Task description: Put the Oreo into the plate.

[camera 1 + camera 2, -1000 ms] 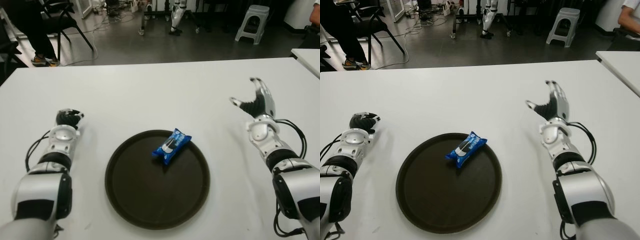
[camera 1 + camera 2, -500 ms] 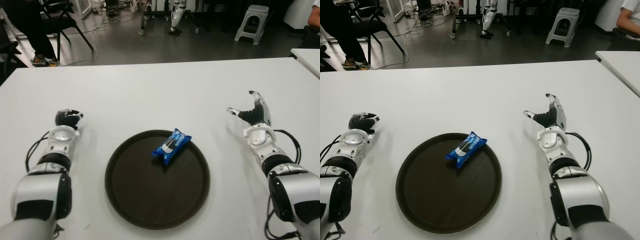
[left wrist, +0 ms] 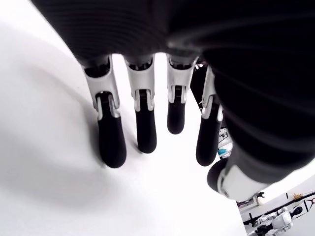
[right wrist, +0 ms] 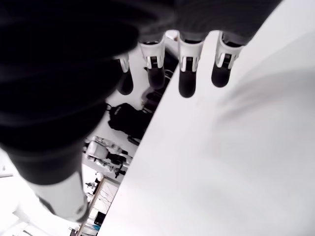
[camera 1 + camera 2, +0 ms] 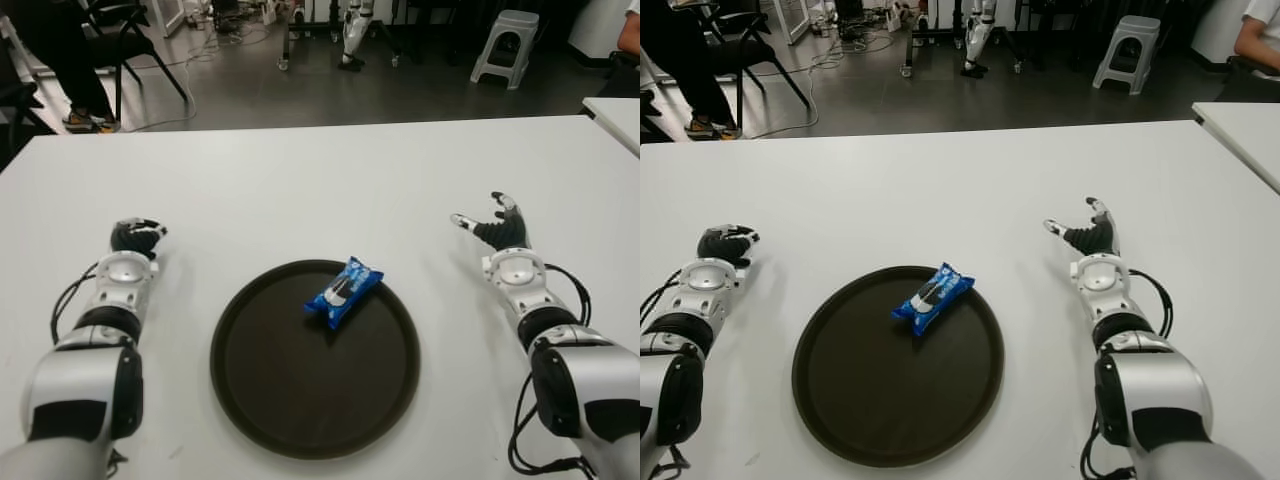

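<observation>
Oreo (image 5: 343,291): lying inside the plate (image 5: 260,385), toward its far rim.
Left hand (image 5: 134,237): showing left of the plate, fingers (image 3: 111,143) relaxed, empty.
Right hand (image 5: 494,223): showing right of the plate, fingers spread, holding nothing.
Tabletop (image 5: 300,180): carrying the plate.

Both eye views look forward and down from the head, sharing the white table (image 5: 300,180) and plate (image 5: 300,400). Each wrist view sits close behind its own fingers, facing along them over the tabletop.
</observation>
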You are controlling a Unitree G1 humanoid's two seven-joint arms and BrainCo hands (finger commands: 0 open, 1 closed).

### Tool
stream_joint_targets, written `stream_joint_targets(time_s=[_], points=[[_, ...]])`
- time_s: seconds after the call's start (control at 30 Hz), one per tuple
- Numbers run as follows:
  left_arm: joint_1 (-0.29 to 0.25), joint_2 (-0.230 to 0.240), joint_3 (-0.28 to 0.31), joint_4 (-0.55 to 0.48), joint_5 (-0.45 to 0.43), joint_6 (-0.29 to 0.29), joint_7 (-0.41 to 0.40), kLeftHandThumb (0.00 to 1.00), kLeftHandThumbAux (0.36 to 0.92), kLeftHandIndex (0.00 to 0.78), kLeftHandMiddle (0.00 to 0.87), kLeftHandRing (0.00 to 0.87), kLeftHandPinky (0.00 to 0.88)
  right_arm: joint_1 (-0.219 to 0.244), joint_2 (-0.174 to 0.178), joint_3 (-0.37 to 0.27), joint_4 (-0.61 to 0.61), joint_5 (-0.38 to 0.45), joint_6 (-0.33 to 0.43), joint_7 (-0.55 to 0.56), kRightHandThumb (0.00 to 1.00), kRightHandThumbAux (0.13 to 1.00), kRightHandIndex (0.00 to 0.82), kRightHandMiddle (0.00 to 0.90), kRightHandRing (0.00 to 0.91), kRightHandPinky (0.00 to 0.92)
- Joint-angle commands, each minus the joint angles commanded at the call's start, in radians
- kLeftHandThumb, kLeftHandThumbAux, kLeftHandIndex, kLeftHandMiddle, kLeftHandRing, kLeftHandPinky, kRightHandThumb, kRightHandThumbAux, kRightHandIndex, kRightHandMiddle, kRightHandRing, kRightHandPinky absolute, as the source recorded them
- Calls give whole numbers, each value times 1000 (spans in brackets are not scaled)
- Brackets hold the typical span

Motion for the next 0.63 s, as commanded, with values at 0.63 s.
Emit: stream_joint_targets(time_s=[0.63], points=[[-3,8,2,0,-2,-7,-10,684,720,401,175,194,213,-22,10,-6,-6,8,65,33,179,721,20,47,46,65]])
